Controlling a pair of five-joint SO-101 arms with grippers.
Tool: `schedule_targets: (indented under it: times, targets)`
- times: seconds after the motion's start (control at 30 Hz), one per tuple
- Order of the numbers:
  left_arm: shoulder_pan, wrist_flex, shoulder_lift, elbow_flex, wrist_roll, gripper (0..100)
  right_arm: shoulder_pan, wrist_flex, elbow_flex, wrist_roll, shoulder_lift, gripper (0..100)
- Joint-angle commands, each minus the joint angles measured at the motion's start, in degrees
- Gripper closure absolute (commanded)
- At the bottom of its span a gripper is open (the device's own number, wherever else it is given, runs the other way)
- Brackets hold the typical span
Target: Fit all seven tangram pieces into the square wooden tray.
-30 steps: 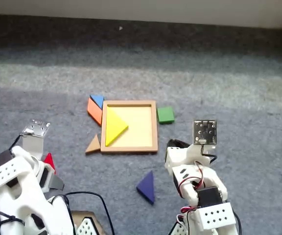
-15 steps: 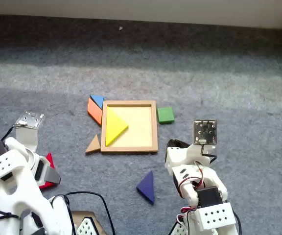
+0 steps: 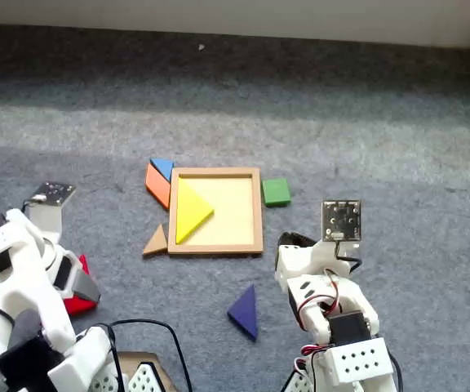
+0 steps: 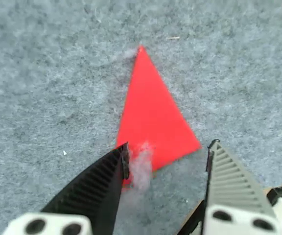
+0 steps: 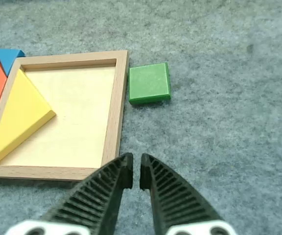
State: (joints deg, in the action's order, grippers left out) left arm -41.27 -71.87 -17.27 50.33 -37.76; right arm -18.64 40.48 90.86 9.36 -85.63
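The square wooden tray [image 3: 258,214] lies mid-table with a yellow triangle [image 3: 188,211] in its left half. A red triangle [image 4: 153,117] lies flat on the grey carpet. My left gripper [image 4: 168,149] hangs open just above its wide end, one finger on each side, with lint at the black fingertip. In the high view the red triangle [image 3: 78,305] peeks out under that arm at the front left. My right gripper [image 5: 135,164] is shut on nothing, just in front of the tray's near rim [image 5: 53,172], and stands right of the tray's front corner [image 3: 289,242].
Loose pieces surround the tray: a green square [image 3: 276,192] on the right, a light blue triangle [image 3: 162,167] and an orange piece [image 3: 157,187] at the upper left, a tan triangle [image 3: 157,241] at the lower left, and a dark blue triangle [image 3: 245,310] in front.
The left arm has shifted only slightly and is still over the red triangle. The right arm and all other pieces have stayed put.
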Motion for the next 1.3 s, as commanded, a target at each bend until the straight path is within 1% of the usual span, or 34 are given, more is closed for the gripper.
schedule_targets:
  times: [0.0,0.07,0.23,0.37,0.5,0.67,0.77,0.87,0.93,1.13,1.2,1.27]
  targets:
    - [-1.54,8.09,0.22,2.86,0.0,69,0.4,-1.36,-0.04,-0.62,-0.66,95.4]
    - [-1.8,9.76,0.22,3.82,-0.09,69,0.4,-1.36,-0.04,-0.62,-0.66,95.4]
    - [-1.8,10.37,0.4,5.41,-2.02,69,0.31,-1.36,-0.04,-0.62,-0.66,95.4]
    - [-1.54,14.07,4.26,6.64,-2.02,69,0.31,-1.36,-0.04,-0.62,-0.66,95.4]
    - [-1.63,14.33,7.52,4.88,-2.02,72,0.31,-1.36,-0.04,-0.62,-0.66,95.4]
    - [-1.27,14.24,5.14,6.02,-2.02,76,0.31,-1.36,-0.04,-0.62,-0.66,95.4]
    - [2.51,14.24,2.51,7.69,-1.67,79,0.31,-1.36,-0.04,-0.62,-0.66,95.4]
    - [6.99,13.1,0.48,8.22,-1.14,86,0.31,-1.36,-0.04,-0.62,-0.66,95.4]
    - [9.89,11.87,-0.75,8.04,1.76,88,0.31,-1.36,-0.04,-0.62,-0.66,95.4]
    - [19.3,8.88,-0.66,4.97,10.2,88,0.31,-1.36,-0.04,-0.62,-0.66,95.4]
    - [21.23,7.47,-1.1,2.68,12.48,88,0.31,-1.36,-0.04,-0.62,-0.66,95.4]
    - [21.58,4.57,-2.68,-0.48,14.15,88,0.31,-1.36,-0.04,-0.62,-0.66,95.4]
